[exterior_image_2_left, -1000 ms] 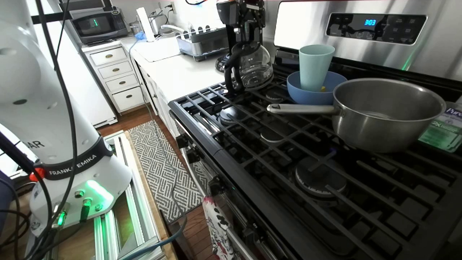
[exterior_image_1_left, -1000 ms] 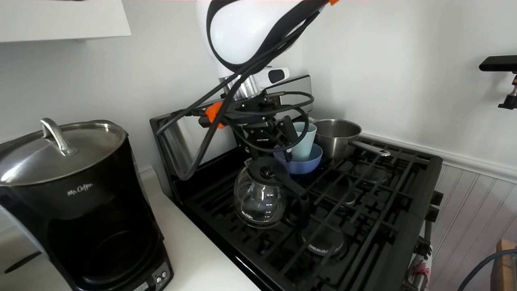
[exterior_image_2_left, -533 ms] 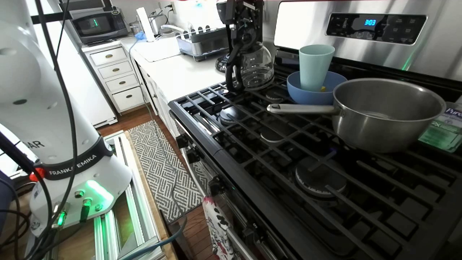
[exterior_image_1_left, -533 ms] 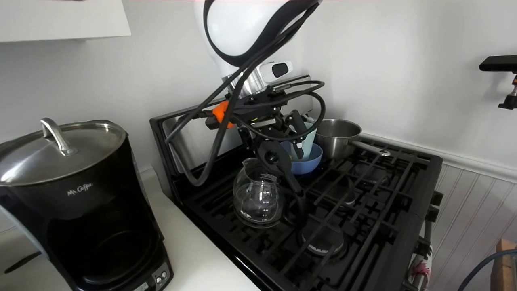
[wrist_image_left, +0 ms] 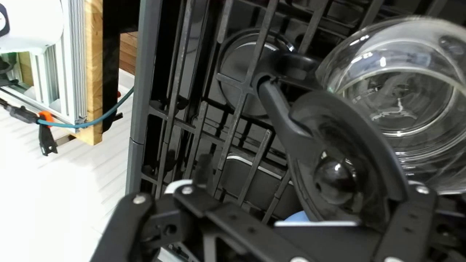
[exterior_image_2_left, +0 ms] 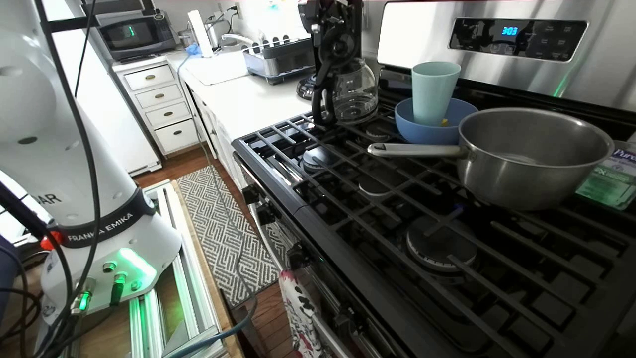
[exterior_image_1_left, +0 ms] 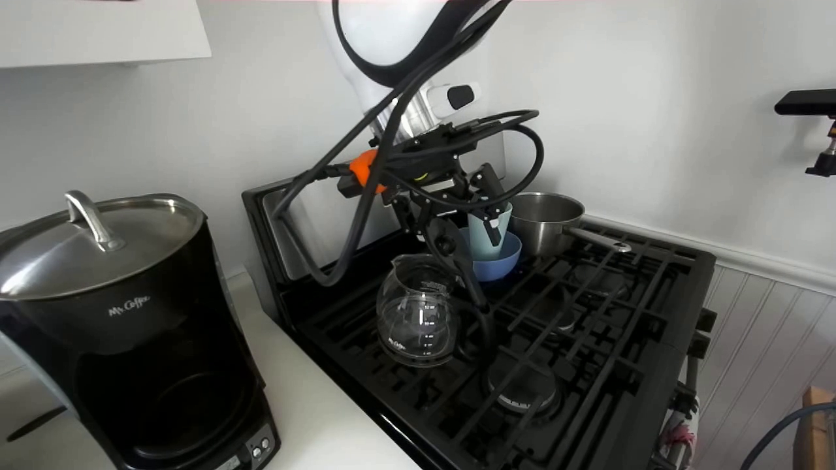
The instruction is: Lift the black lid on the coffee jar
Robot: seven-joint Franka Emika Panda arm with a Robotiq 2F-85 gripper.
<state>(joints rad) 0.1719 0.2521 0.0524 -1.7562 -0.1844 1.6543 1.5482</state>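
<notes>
Before you is a wide black gas stove (exterior_image_2_left: 338, 248), and over it reaches the white jointed robot arm (exterior_image_1_left: 392, 29). On the pale counter (exterior_image_1_left: 326, 418) just beside the stove, you can see a tall black coffee machine (exterior_image_1_left: 134, 323). The stove carries a round steel saucepan (exterior_image_2_left: 521, 184) with a long handle. Nearer to the coffee machine stands the coffee jar (exterior_image_1_left: 418, 326), a round-bellied carafe of clear glass, upright. Your black two-finger gripper (exterior_image_1_left: 455, 234) hangs above this jar; its fingers are well apart, and you have nothing clasped between them. Beside the saucepan is a round blue bowl (exterior_image_2_left: 427, 134), and a pale teal cup (exterior_image_2_left: 435, 92) stands in it. The small flat black plastic lid (wrist_image_left: 335, 171) is tilted up from the jar's mouth, close to one finger; whether they touch, you cannot tell.
</notes>
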